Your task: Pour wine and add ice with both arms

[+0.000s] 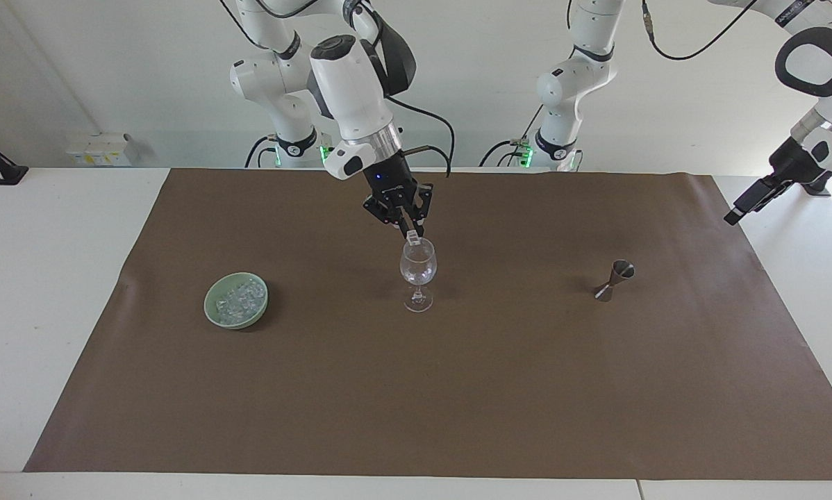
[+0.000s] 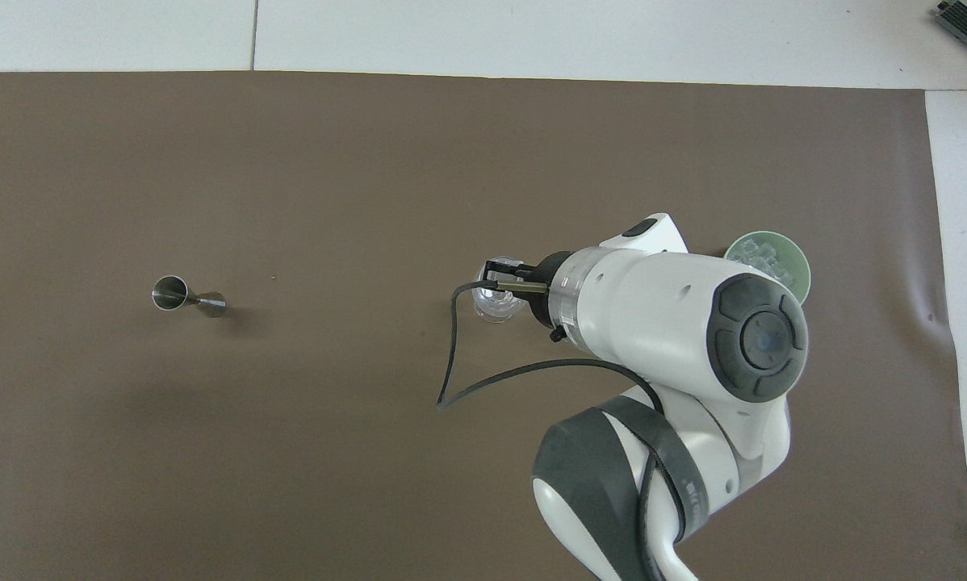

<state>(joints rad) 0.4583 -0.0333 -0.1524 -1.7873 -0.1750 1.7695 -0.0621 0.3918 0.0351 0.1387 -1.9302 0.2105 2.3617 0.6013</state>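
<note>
Facing view: right gripper [image 1: 412, 239] pinches ice cube [image 1: 412, 242] just above wine glass [image 1: 417, 271] rim. Drop not done. More ice [image 1: 239, 297] in green bowl [image 1: 211, 314], off toward right arm's end. Left gripper [image 1: 742, 207] spread, waits over table edge; jigger [image 1: 614, 279] untouched.

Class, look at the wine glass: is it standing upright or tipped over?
Upright. The wine glass stands on its foot on the brown mat, stem vertical and bowl opening upward, directly under the right gripper.

Right claw [image 1: 412, 239] pinched closed, pointing down; left claw [image 1: 734, 214] raised.
</note>
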